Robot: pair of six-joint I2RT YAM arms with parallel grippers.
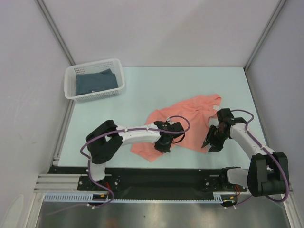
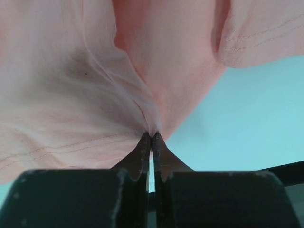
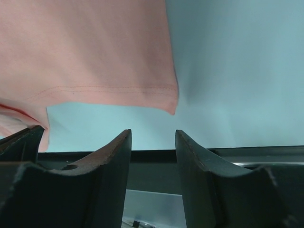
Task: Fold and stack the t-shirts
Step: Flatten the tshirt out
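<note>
Left claw (image 2: 151,136) is pinching a fold of the salmon-pink t-shirt (image 1: 187,118) while the right claw (image 3: 153,135) is hanging open just beside it.

We find the pink shirt (image 2: 71,95) cropped by the left wrist view; the basket (image 1: 97,95) partly hides the blue shirt (image 1: 96,80).

Robotics lab test cell. White panel walls (image 1: 156,28) on aluminium struts (image 1: 54,31) enclose a pale green worktop (image 1: 156,85). Two arms (image 1: 135,134) are bolted to its near rail (image 1: 156,178).
</note>
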